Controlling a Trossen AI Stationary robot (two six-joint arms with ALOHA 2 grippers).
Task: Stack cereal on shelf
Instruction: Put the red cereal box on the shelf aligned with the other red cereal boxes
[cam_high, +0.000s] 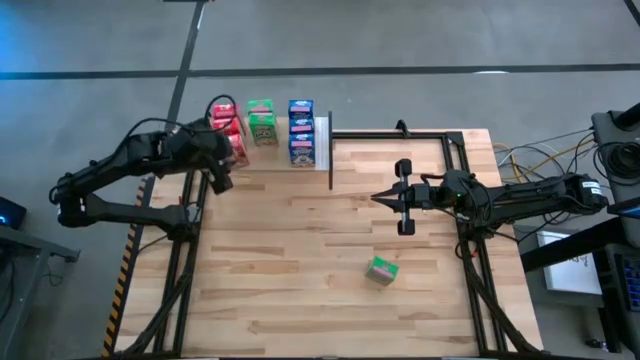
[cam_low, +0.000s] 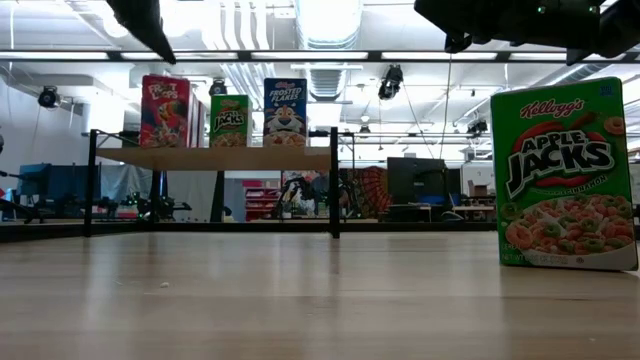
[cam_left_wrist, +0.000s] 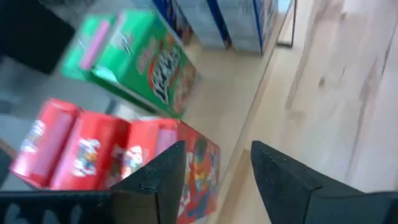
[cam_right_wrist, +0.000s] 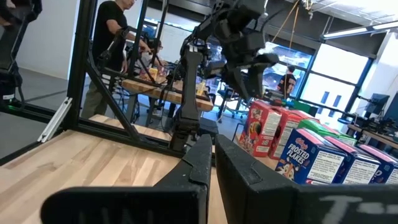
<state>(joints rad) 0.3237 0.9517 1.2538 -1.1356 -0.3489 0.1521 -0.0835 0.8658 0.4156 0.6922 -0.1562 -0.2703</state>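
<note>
The shelf (cam_high: 322, 140) stands at the table's far edge, and its wooden panel (cam_low: 215, 158) carries cereal boxes. On it are a red row (cam_high: 228, 128), two green boxes (cam_high: 262, 122) and a blue row (cam_high: 301, 130). One more green box (cam_high: 382, 270) (cam_low: 565, 175) stands upright on the tabletop, right of centre and toward the near edge. My left gripper (cam_high: 222, 180) (cam_left_wrist: 217, 152) is open, just in front of the red boxes (cam_left_wrist: 124, 155), with nothing between its fingers. My right gripper (cam_high: 377, 198) (cam_right_wrist: 213, 165) is shut and empty above the table's middle right. It points toward the shelf.
Thin black uprights (cam_high: 331, 150) (cam_low: 334, 170) frame the shelf, and a black rail (cam_high: 400, 135) runs along the far right edge. Bare wood (cam_high: 290, 270) lies between the shelf and the loose green box. People (cam_right_wrist: 112, 43) stand at benches beyond the table.
</note>
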